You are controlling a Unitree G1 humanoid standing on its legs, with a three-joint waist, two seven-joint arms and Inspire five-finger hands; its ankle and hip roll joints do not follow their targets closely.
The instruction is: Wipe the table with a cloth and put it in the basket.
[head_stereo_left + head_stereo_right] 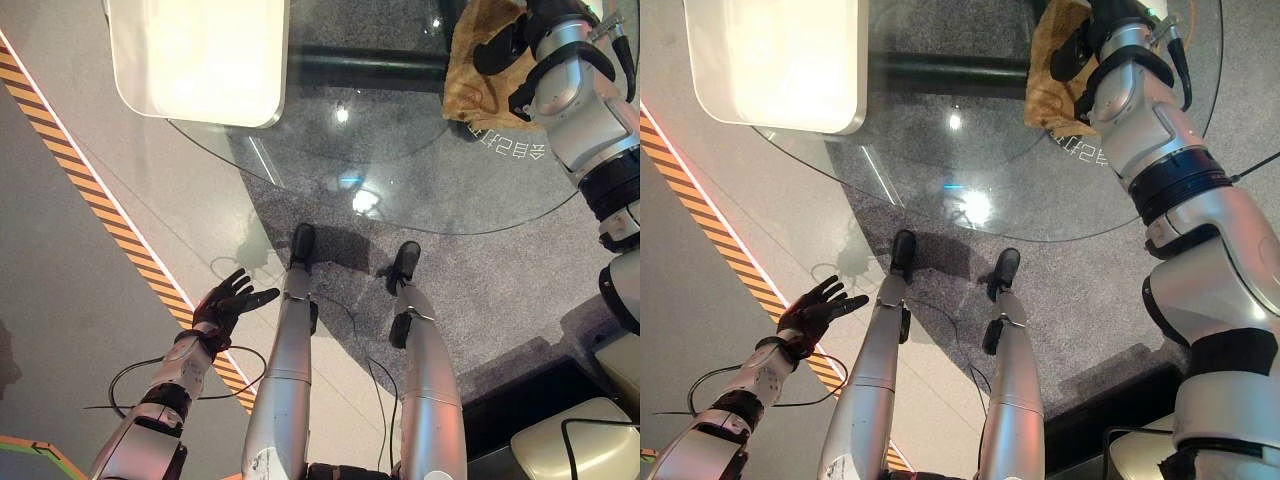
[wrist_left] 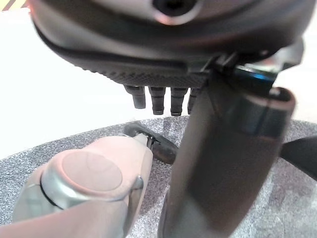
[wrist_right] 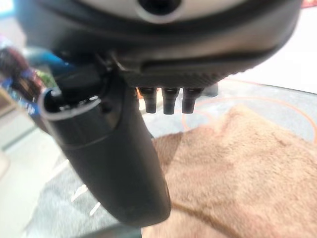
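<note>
Right hand (image 1: pixel 500 45) just above tan cloth (image 1: pixel 478 75), fingers straight.
Cloth lies on glass table (image 1: pixel 400 190); left hand (image 1: pixel 232 300) w/ fingers spread, low beside table.

Cloth (image 1: pixel 487 62) lies on table (image 1: pixel 400 190), far right side, w/ right hand (image 1: pixel 505 45) over it. Tray (image 1: pixel 195 60) sits far left on table. Left hand (image 1: pixel 232 300) hangs low, left of table, near striped floor tape (image 1: pixel 100 205).

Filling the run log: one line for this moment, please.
stage: right hand over cloth | right hand: open, above brown cloth | cloth: on glass table | left hand: open, idle, low
</note>
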